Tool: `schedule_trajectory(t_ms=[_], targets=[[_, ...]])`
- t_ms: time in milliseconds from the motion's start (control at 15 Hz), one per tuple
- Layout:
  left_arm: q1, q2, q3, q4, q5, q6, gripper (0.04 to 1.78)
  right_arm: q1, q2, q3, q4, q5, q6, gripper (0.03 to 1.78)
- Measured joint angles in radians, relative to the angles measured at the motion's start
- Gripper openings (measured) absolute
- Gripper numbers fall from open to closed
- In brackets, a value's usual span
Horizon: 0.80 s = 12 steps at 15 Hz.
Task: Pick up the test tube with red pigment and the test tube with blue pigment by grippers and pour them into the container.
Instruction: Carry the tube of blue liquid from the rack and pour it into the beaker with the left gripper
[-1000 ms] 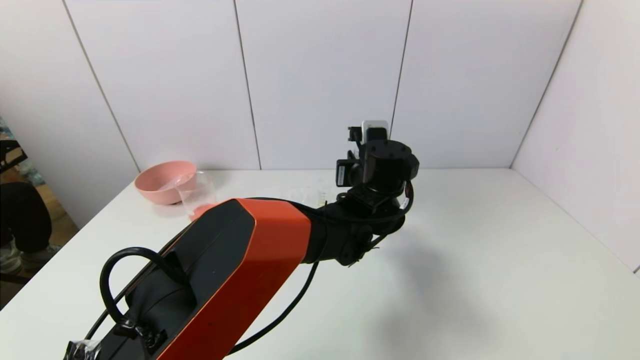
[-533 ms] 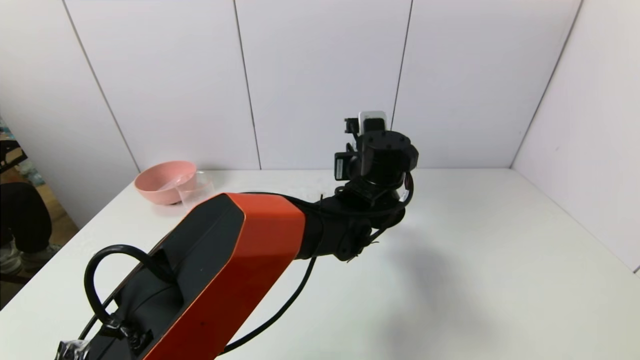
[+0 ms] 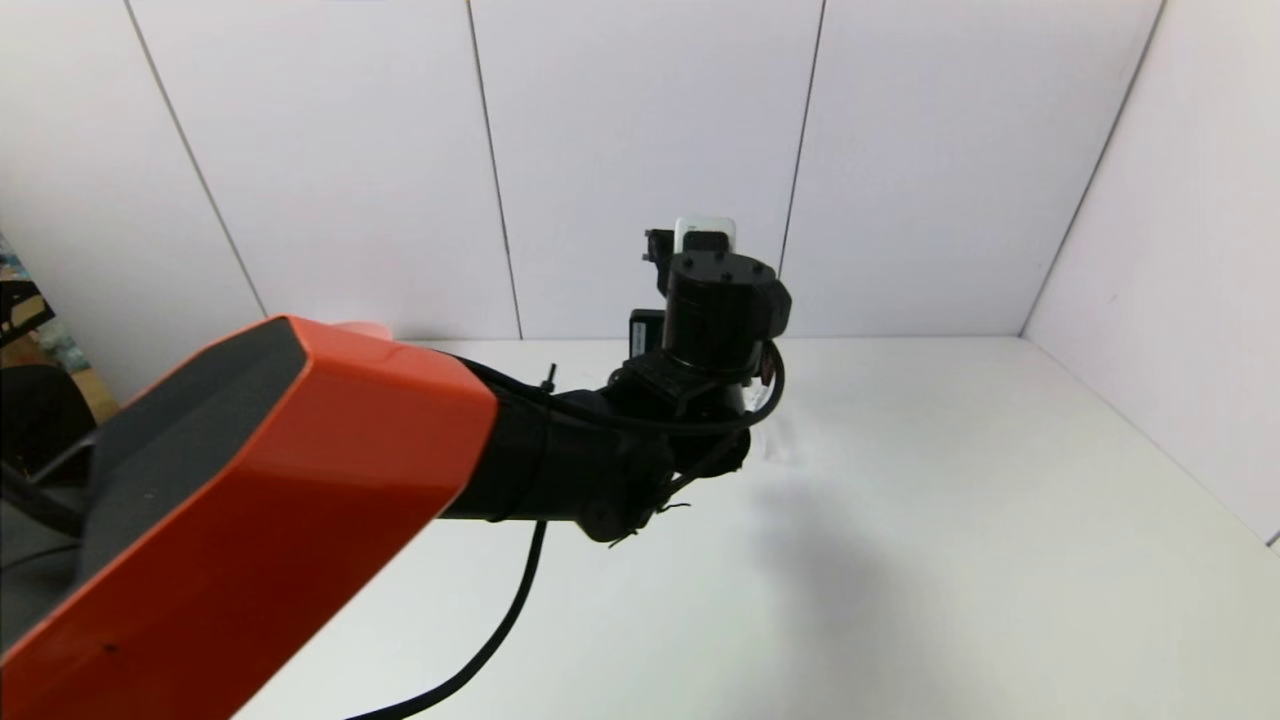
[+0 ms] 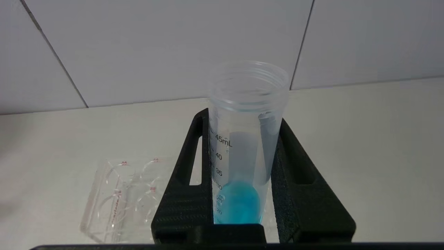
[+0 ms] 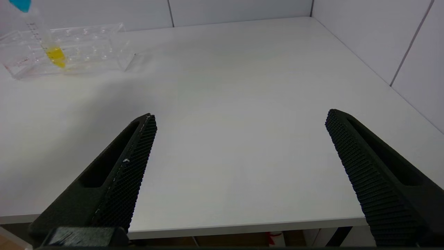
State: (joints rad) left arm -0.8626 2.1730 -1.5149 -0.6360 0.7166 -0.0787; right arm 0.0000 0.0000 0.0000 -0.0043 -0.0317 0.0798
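My left gripper (image 4: 242, 118) is shut on the test tube with blue pigment (image 4: 248, 139), one black finger on each side of it. Sky-blue liquid (image 4: 239, 203) sits low in the tube, and its open mouth points up. From the right wrist view its blue tip (image 5: 20, 4) hangs above the clear rack (image 5: 86, 45). In the head view only the left wrist (image 3: 715, 300) shows, raised over the far middle of the table. The right gripper (image 5: 241, 115) stands open and empty near the table's front edge. The red-pigment test tube is out of view, and the container is hidden behind my left arm.
A tube with yellow liquid (image 5: 52, 52) stands in the rack (image 4: 118, 194), which lies on the white table (image 3: 950, 500) below the held tube. My orange-red upper arm (image 3: 300, 450) blocks the table's left side. White walls close the back and right.
The left arm has risen and swung leftward with the blue tube still gripped. Its orange shell now covers the pink bowl and the beaker that showed earlier.
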Motion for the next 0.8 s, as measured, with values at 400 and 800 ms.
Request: schedule_trajectory(t_ms=[400, 800], targets=[[0.083, -0.327, 0.368, -0.017, -0.246, 0.004, 0.49, 0.0, 0.0, 0.0, 0.0, 0.0, 0.0, 1.77], [0.39, -0.69, 0.68, 0.092, -0.607, 0.012, 0.49, 0.0, 0.0, 0.0, 0.0, 0.0, 0.001, 1.77]])
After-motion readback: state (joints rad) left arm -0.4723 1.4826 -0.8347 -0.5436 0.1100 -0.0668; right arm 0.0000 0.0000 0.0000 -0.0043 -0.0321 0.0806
